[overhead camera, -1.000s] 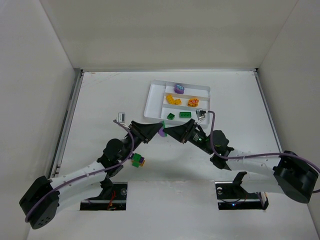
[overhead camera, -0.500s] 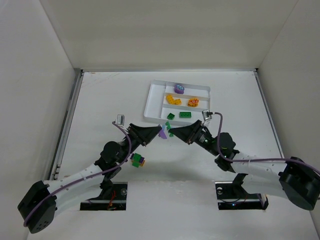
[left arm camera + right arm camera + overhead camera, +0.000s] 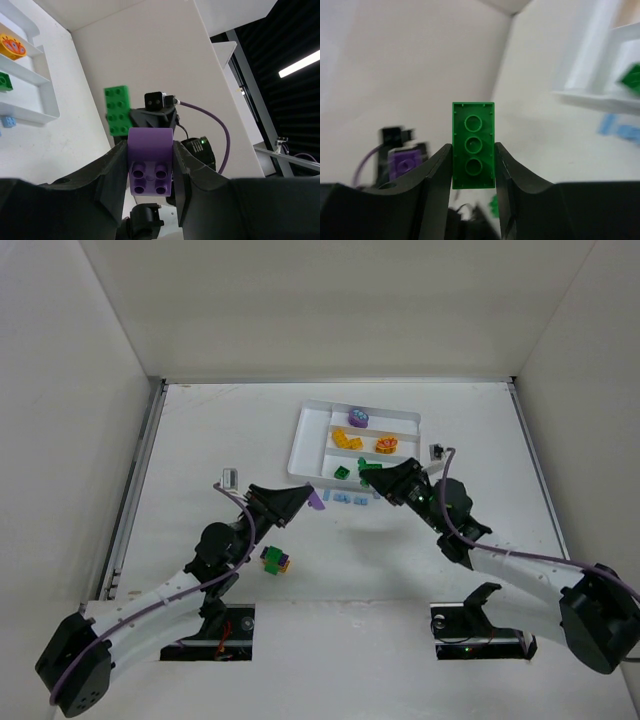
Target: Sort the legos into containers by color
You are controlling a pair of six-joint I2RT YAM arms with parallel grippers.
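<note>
Left gripper [image 3: 308,497] drew back with purple brick [image 3: 150,162] | right gripper [image 3: 473,162]: green brick [image 3: 473,142]

White table [image 3: 200,430] inside plain white walls [image 3: 330,310], metal rail [image 3: 135,480] along its left edge.

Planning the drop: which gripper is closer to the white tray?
Right. The right gripper, holding a green brick, is at the tray's near edge; the left gripper, holding a purple brick, hangs short of its near-left corner.
</note>
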